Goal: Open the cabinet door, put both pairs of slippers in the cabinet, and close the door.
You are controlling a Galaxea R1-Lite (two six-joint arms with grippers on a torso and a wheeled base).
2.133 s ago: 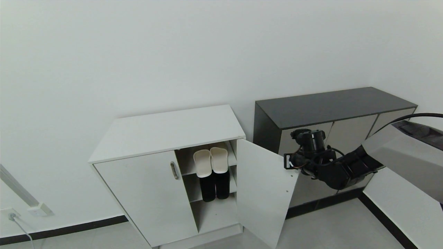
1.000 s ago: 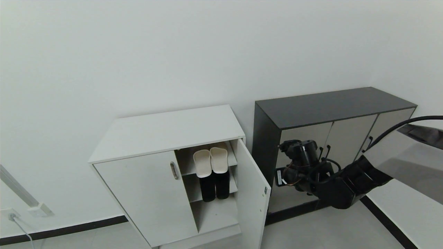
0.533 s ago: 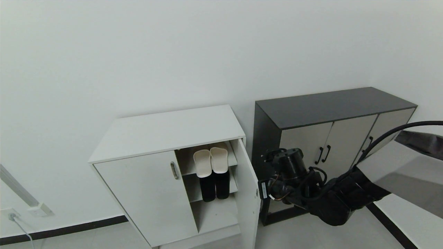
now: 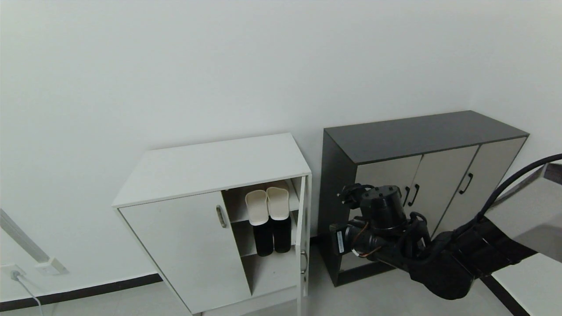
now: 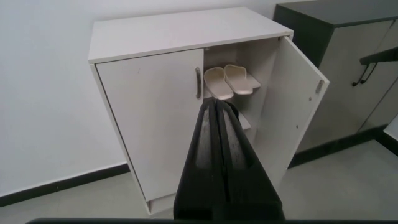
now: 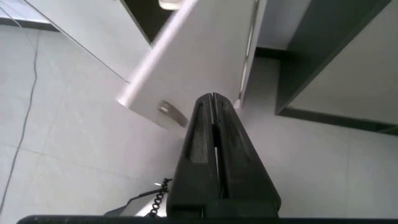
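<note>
1. Two pairs of slippers sit inside the white cabinet (image 4: 210,169): cream slippers (image 4: 267,204) on its upper shelf, black slippers (image 4: 273,239) just below.
2. Its right door (image 4: 301,210) stands ajar (edge-on from the head view).
3. Just outside that door, the right gripper (image 6: 212,102) has its fingers pressed together, holding nothing; the left gripper (image 5: 216,109), likewise closed, faces the cabinet's front.

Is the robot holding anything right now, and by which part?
Nothing is held. The left gripper and right gripper are both shut and empty; the cabinet door stands ungripped.
</note>
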